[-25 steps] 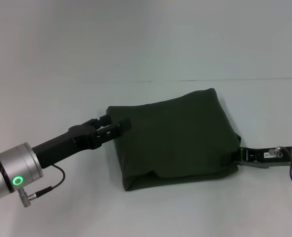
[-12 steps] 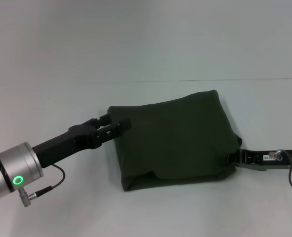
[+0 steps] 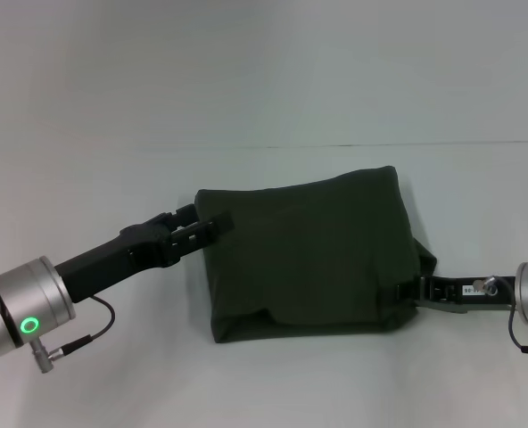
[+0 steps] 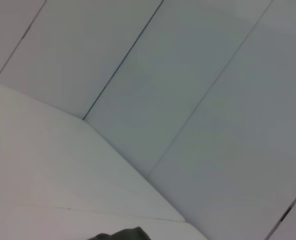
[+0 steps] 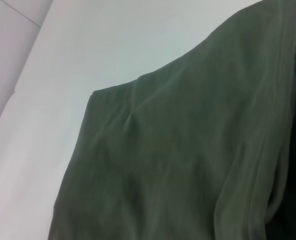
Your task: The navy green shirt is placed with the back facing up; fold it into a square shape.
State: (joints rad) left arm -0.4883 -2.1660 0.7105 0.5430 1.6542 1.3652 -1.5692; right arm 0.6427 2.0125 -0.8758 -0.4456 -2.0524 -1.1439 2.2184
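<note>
The navy green shirt [image 3: 309, 254] lies folded into a thick, roughly square bundle in the middle of the white table [image 3: 112, 116]. My left gripper [image 3: 212, 225] reaches in from the left and is open above the bundle's upper left edge. From the right, my right gripper [image 3: 408, 292] is shut on the lower right edge, where the cloth bunches over its tip. The right wrist view is filled with the shirt [image 5: 178, 150] and its creased folds. In the left wrist view only a small tip of the shirt [image 4: 120, 234] shows.
The white table spreads on all sides of the bundle. A thin dark seam line [image 3: 246, 146] runs across it behind the shirt. Nothing else stands on it.
The folded shirt is still in about the same place, and my left gripper has hardly moved. The right arm has come further inward.
</note>
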